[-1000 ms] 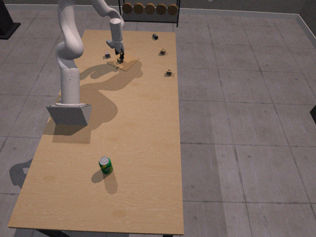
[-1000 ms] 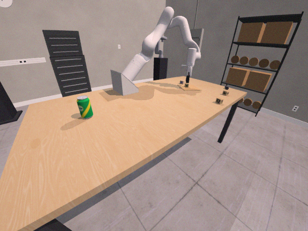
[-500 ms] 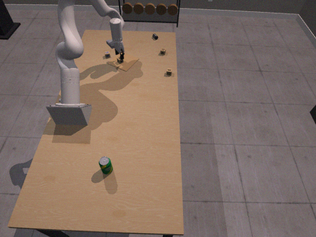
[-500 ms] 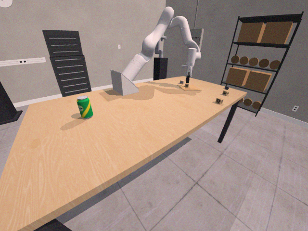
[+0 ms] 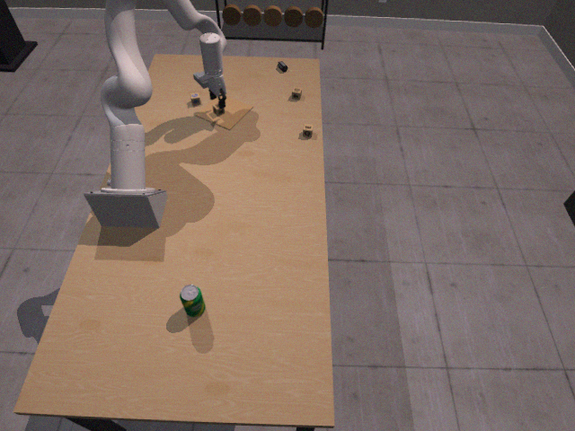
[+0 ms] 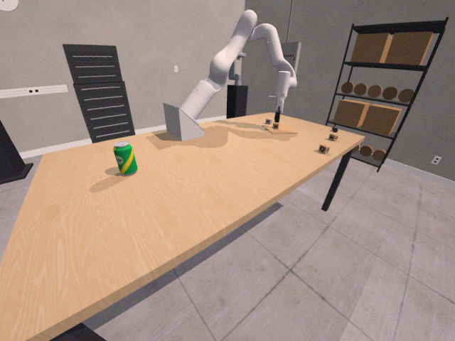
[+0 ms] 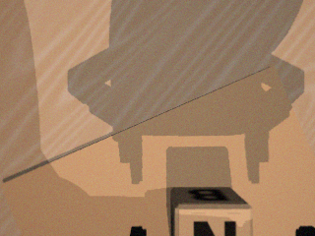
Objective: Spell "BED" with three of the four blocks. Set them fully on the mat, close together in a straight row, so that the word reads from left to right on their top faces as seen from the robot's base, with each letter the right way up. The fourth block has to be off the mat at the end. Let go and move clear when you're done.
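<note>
On mat (image 5: 234,116), near its corner, small letter block (image 5: 216,109) sitting under gripper (image 5: 218,100); fingers standing spread, gripping nothing. Block looking light, rigid, smooth-sided; pinching opposite flat side faces seeming best.

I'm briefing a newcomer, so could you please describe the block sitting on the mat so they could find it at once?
Start at the white arm's end of the long wooden table and find the thin tan mat lying askew there. The block stands near its left corner, directly under the open gripper. It is the only block on the mat; the other three rest on bare wood.
</note>
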